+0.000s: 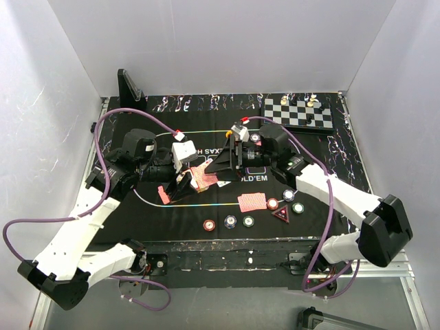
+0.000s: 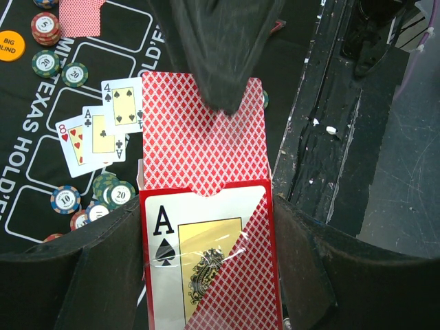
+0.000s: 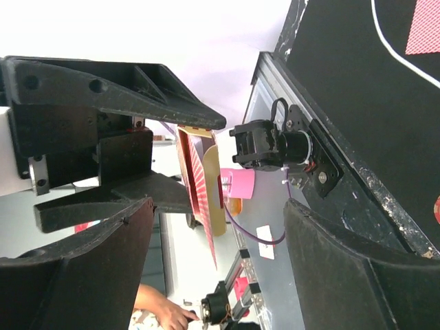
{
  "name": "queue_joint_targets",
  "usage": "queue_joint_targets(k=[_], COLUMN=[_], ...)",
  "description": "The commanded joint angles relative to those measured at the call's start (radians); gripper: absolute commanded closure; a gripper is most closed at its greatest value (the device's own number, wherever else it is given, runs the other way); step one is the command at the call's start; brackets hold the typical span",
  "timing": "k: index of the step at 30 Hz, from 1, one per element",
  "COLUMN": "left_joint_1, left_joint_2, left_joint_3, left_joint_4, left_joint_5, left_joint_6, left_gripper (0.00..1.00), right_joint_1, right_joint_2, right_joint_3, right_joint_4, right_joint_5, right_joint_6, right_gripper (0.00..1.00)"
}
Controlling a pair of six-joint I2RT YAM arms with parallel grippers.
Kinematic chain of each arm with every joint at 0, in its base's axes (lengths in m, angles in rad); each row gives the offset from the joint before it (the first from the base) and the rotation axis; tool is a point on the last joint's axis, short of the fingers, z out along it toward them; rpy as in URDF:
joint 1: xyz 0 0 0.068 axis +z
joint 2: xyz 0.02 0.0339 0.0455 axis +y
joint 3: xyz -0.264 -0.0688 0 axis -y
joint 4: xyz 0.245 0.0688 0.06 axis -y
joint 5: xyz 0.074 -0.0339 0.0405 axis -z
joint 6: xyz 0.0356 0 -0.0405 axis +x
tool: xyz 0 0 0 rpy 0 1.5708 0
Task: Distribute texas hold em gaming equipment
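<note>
My left gripper point(image 1: 183, 184) is shut on a red card box point(image 2: 206, 261) with an ace of spades on its face. Red-backed cards point(image 2: 199, 137) stick out of the box's open end. My right gripper point(image 1: 215, 165) is open. One of its fingers point(image 2: 220, 55) lies over the protruding cards, and in the right wrist view the cards point(image 3: 205, 196) show edge-on between its spread fingers. Three face-up cards point(image 2: 103, 127) lie on the mat. Two red-backed cards point(image 1: 251, 201) point(image 1: 165, 194), several chips point(image 1: 229, 221) and a red triangular marker point(image 1: 280, 213) lie near the front edge.
A chessboard with pieces point(image 1: 299, 112) stands at the back right of the black mat point(image 1: 330, 148). A black stand point(image 1: 128, 86) is at the back left. More chips point(image 2: 113, 194) and a yellow Big Blind button point(image 2: 10, 45) show in the left wrist view.
</note>
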Motion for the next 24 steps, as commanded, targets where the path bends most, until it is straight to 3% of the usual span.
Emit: queue_joint_targets(k=[1,3,5,8,10,24], left_joint_1=[0.003,0.003,0.003,0.003,0.003,0.003], left_joint_2=[-0.026,-0.023,-0.021,-0.024,-0.024,-0.03], left_joint_3=[0.001,0.006,0.006,0.004,-0.002,0.003], left_joint_4=[0.036,0.036,0.036,0.036,0.038,0.038], left_joint_5=[0.026,0.026,0.023,0.026,0.026,0.028], left_joint_6=[-0.008,-0.008,-0.01,-0.01,-0.008,-0.011], left_gripper=[0.82,0.82,0.82,0.82,0.82,0.82], right_joint_1=[0.058,0.076,0.081,0.08,0.078,0.014], right_joint_2=[0.071,0.101,0.114,0.099,0.082,-0.003], right_joint_3=[0.083,0.103,0.104,0.077,0.069,0.0], right_joint_4=[0.056,0.056,0.061,0.068,0.052,0.03], right_joint_5=[-0.022,-0.022,-0.023,-0.02,-0.011,-0.017], right_joint_6=[0.005,0.006,0.014,0.02,0.012,0.009], right_gripper=[0.17,0.2,0.32,0.58,0.66,0.82])
